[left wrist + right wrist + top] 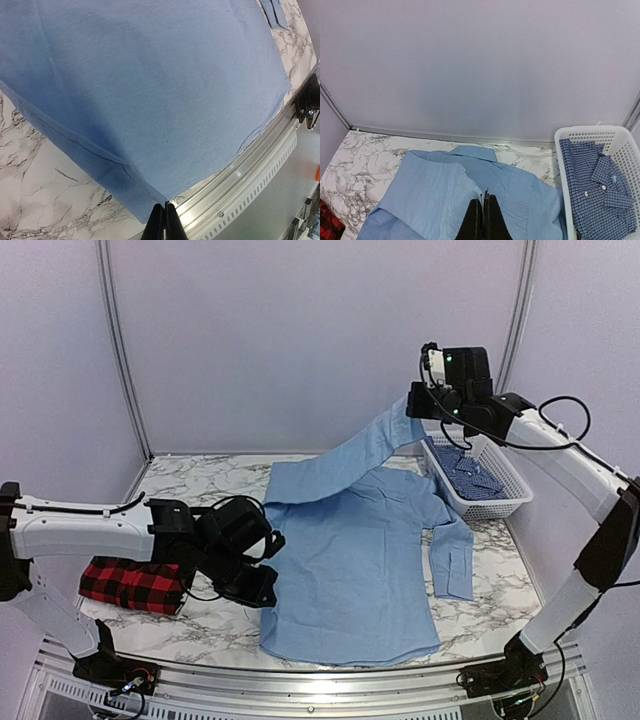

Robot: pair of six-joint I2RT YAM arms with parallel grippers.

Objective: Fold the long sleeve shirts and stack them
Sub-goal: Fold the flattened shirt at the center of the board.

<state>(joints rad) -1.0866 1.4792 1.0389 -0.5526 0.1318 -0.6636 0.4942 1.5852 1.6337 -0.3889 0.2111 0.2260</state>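
The light blue shirt [350, 560] lies spread back-up on the marble table, collar [475, 152] toward the far wall. Its left part rises in a taut band to my right gripper [412, 412], which is shut on the cloth edge [484, 200] high above the table's back right. My left gripper [265, 590] sits low at the shirt's near left edge. It is shut, with the hem corner [150, 205] at its fingertips [166, 215]. The red-and-black plaid shirt [132, 585] lies folded at the left, beside the left arm, and shows as a sliver [327, 225] in the right wrist view.
A white basket [512, 490] at the back right holds a blue checked shirt [470, 475], also seen from the right wrist as basket [565, 150] and checked shirt [595, 185]. A metal rail [250, 165] runs along the table's near edge. Walls close the back and sides.
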